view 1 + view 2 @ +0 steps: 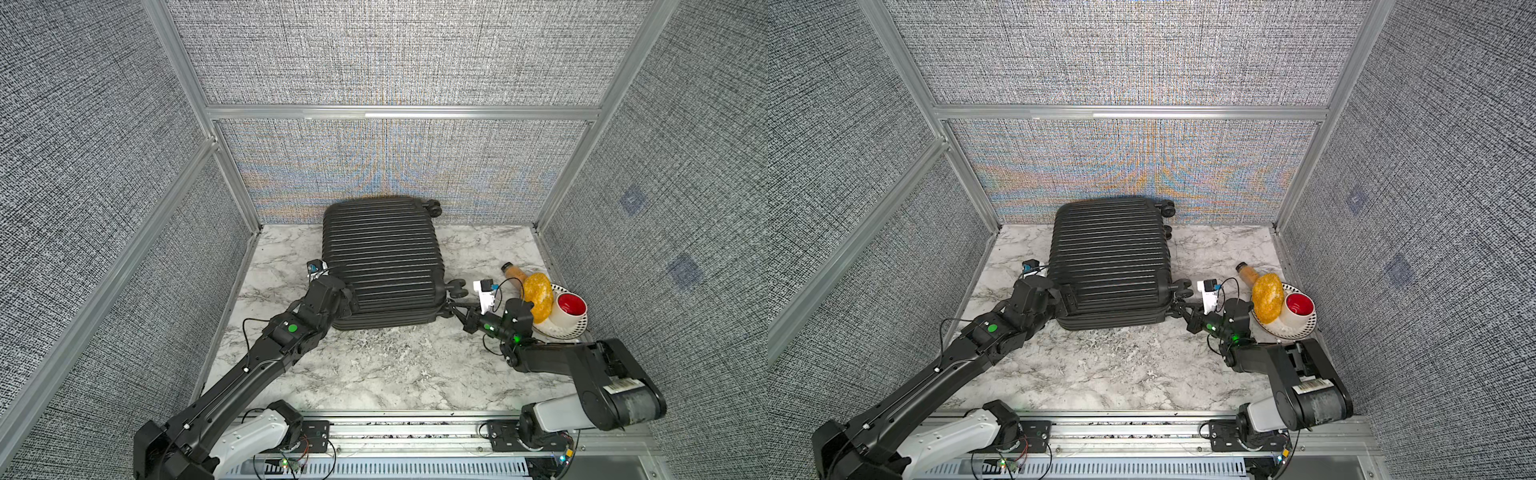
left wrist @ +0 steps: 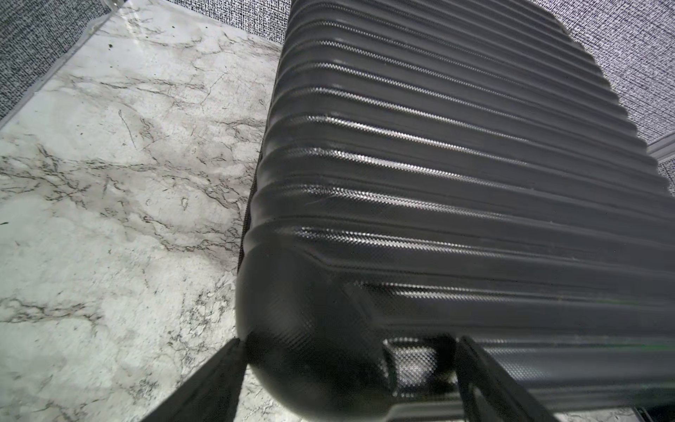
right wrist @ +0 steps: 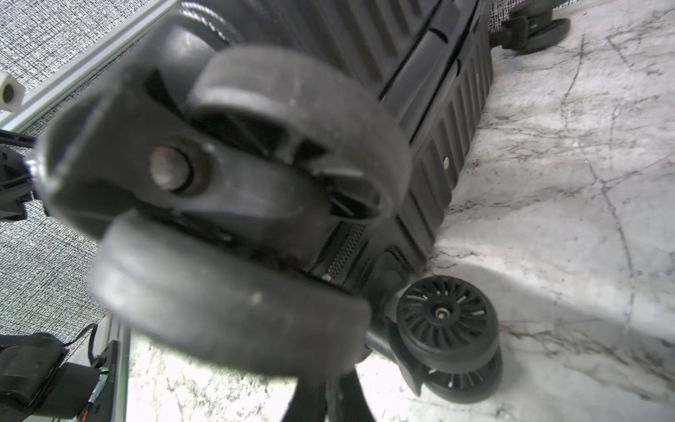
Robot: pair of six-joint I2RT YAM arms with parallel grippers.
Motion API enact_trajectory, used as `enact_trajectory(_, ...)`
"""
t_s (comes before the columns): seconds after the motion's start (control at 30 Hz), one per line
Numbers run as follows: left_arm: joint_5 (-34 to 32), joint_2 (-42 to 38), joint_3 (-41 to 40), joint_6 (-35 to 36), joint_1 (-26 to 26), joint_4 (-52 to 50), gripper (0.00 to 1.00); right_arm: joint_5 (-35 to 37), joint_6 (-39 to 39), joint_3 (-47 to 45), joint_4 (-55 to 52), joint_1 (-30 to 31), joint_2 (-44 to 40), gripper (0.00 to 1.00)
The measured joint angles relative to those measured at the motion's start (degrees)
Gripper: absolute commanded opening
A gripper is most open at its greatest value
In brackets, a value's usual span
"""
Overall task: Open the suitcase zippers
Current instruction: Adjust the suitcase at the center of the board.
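My left fingers [image 1: 348, 300] are spread wide, straddling the rounded near corner of the suitcase [image 1: 382, 249]. In the left wrist view one finger touches the side of that corner and the other lies over the ribbed top shell. The suitcase lies flat on the bench [image 1: 374, 365], ribs up. It stretches away from my left fingers toward the back wall, its two shells together.

My right fingers [image 1: 453, 307] are pressed together at the opposite near corner. Their tips sit just under the double wheel [image 3: 255, 175] that fills the right wrist view. I cannot tell whether anything thin sits between them. Just past that wheel, a short run of the zipper track [image 3: 347, 248] shows along the seam, its teeth meshed. A second wheel [image 3: 445, 325] sits down at the bench, near my right fingers.

Behind my right wrist, apart from the suitcase, a plate [image 1: 561, 332] carries a white cup [image 1: 567, 318] with a red inside. A yellow lump [image 1: 538, 297] leans beside the cup, and a bottle [image 1: 513, 272] lies just beyond it.
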Motion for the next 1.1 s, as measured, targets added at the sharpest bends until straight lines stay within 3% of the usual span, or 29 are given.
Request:
enact_trajectory(0.3,0.50,0.17,0.20,0.24,1.66,0.17,0.90,-3.17,0.66,6.49,2.91,-0.70,8.41,0.00)
enact_trajectory(0.47,3.34,2.03,8.31,6.14,1.68,-5.55,0.85,-2.80,0.87,3.91,5.88,3.50,7.78,0.00)
enact_trajectory(0.67,12.37,18.91,25.75,17.29,-6.05,-6.12,0.72,-1.77,4.07,-1.64,13.53,8.83,6.99,0.00)
enact_trajectory(0.8,22.73,32.81,40.35,29.46,-11.21,-7.72,0.80,-1.66,5.33,-3.85,15.96,10.21,6.29,0.00)
enact_trajectory(1.0,37.44,48.96,60.39,44.70,-11.56,-15.45,0.78,-1.31,5.79,-4.52,15.52,10.29,4.39,0.00)
enact_trajectory(1.1,43.71,55.69,68.30,50.40,-11.89,-21.03,0.72,-0.63,5.66,-4.57,14.08,10.34,3.23,0.00)
